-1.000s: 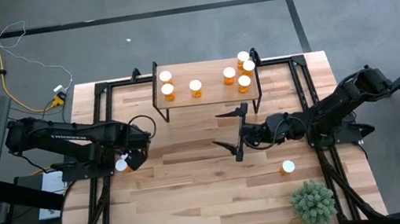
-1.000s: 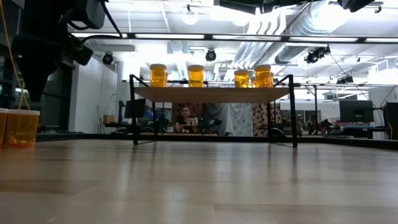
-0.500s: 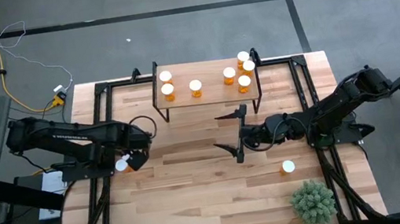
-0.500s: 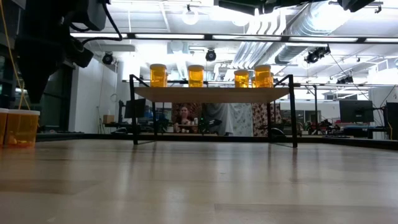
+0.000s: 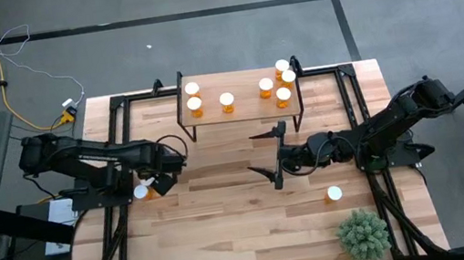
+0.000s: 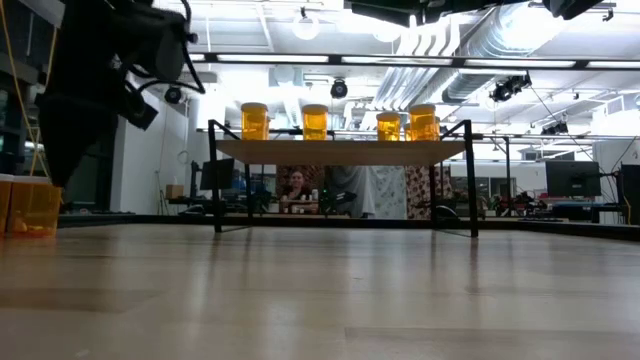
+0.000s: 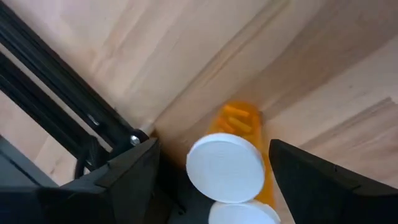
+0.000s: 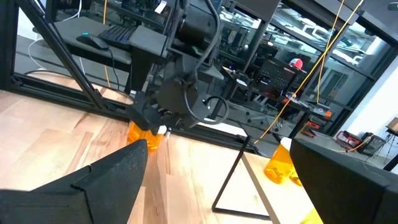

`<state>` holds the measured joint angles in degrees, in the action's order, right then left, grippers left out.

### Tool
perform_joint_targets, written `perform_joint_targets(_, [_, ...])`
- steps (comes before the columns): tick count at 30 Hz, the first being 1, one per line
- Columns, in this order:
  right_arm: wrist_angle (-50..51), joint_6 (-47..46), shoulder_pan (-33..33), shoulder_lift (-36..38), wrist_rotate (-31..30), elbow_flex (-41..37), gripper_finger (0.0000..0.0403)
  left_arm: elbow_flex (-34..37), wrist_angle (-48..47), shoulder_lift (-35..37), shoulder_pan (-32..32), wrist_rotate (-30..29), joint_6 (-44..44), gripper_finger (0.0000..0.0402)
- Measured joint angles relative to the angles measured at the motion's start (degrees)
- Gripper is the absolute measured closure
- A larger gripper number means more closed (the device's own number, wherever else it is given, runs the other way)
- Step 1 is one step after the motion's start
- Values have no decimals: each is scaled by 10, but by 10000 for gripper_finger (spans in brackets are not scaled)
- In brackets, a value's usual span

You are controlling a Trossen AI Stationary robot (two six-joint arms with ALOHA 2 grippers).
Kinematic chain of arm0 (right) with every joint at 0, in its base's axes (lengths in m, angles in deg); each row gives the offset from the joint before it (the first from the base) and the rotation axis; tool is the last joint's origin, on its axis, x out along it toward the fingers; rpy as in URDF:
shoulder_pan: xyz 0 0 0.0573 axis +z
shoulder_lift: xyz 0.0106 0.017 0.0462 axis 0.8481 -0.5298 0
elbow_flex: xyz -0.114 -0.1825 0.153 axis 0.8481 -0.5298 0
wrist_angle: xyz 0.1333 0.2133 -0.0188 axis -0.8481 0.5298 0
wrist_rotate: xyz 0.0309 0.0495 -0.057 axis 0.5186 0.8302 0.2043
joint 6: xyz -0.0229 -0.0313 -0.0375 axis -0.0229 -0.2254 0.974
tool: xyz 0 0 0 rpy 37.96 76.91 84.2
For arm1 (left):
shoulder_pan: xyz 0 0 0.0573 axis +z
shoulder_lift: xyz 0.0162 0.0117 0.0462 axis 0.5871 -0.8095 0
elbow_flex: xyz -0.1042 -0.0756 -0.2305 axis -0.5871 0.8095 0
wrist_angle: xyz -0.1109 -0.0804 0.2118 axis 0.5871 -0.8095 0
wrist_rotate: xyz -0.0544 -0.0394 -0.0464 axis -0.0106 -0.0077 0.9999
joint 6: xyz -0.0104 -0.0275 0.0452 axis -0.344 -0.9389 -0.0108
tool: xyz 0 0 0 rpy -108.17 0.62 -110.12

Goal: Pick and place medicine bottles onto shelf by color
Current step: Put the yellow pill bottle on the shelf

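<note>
Two orange bottles with white caps (image 7: pixel 226 168) stand together on the table near its left edge (image 5: pixel 141 191), and show at the low view's left (image 6: pixel 30 205). My left gripper (image 7: pixel 214 144) is open just above them, with a finger on either side and a gap to each. It shows in the high view (image 5: pixel 157 180). My right gripper (image 5: pixel 268 153) hovers open over the table's middle, in front of the shelf (image 5: pixel 242 87). Several bottles (image 6: pixel 315 122) stand on the shelf in a left and a right group. A single bottle (image 5: pixel 334 194) stands on the table at the right.
A green spiky plant (image 5: pixel 363 235) stands at the table's near right corner. Black frame bars (image 5: pixel 115 120) run along the table's left and right sides, and one (image 7: pixel 62 93) lies close to the left bottles. Bare wood (image 5: pixel 226 214) spans the table's middle and near part.
My left arm has reached a little toward the table's right and tipped, so its gripper now sits slightly right of the two left bottles. The bottles have stayed in place.
</note>
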<state>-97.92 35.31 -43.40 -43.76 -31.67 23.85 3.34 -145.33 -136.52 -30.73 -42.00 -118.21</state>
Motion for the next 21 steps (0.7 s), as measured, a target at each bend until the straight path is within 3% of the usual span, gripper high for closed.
perform_joint_targets(7, [-1,0,0,0,0,0,18,0,3,-40,12,57,14,107])
perform_joint_targets(21, [-1,9,0,0,-1,0,18,0,6,-102,10,85,35,114])
